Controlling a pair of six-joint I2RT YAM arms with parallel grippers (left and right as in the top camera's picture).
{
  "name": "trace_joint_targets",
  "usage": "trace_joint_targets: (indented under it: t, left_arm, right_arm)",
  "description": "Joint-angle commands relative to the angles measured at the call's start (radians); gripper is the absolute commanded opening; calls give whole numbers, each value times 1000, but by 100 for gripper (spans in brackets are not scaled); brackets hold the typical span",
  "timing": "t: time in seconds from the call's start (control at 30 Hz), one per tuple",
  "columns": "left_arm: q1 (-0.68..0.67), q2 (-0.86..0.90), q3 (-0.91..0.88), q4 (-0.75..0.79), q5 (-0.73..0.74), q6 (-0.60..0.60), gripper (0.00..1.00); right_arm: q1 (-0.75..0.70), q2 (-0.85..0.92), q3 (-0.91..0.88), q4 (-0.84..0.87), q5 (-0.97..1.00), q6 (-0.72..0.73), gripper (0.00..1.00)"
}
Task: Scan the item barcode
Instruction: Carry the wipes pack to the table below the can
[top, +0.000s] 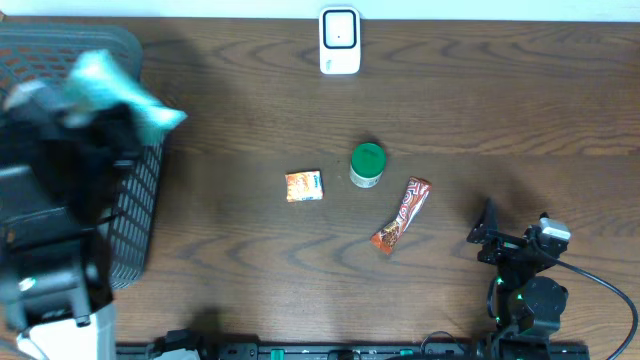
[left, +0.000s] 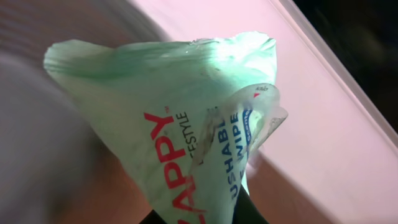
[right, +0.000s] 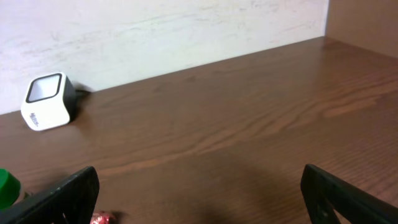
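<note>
The item, a pale green wipes pack (top: 120, 90) with red and blue print, hangs blurred above the dark mesh basket (top: 140, 200) at the far left. My left gripper (left: 205, 214) is shut on the lower end of the pack (left: 174, 106), whose crumpled front fills the left wrist view; no barcode shows there. The white scanner (top: 339, 41) stands at the back centre, also in the right wrist view as the scanner (right: 46, 101) by the wall. My right gripper (top: 513, 225) rests at the front right, open (right: 199, 193) with nothing between its fingers.
Mid-table lie an orange packet (top: 304, 186), a green-lidded jar (top: 367, 165) and a red snack bar (top: 402, 215). The jar's lid (right: 6, 186) and the bar's tip (right: 101, 218) peek in at the right wrist view's lower left. A white wall runs behind the scanner.
</note>
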Motion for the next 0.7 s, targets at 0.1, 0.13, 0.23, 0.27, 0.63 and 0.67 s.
trace_joint_targets:
  t: [0.1, 0.13, 0.23, 0.27, 0.63, 0.67]
  left_arm:
    - [-533, 203, 2, 45, -51, 25, 8]
    - [-570, 241, 2, 34, -70, 25, 8]
    - [-633, 347, 0, -32, -70, -8, 8]
    - [-663, 404, -7, -75, -70, -20, 8]
    - [-830, 525, -166, 5, -52, -63, 8]
    - [-836, 525, -179, 5, -52, -82, 8]
  right_arm:
    - [-4, -3, -1, -4, 2, -11, 99]
    - [-4, -3, -1, -4, 2, -11, 99]
    - [-4, -3, -1, -4, 2, -11, 99]
    - [-4, -3, -1, -4, 2, -11, 99]
    - [-4, -3, -1, -4, 2, -11, 99]
    - [-4, -3, -1, -4, 2, -11, 99]
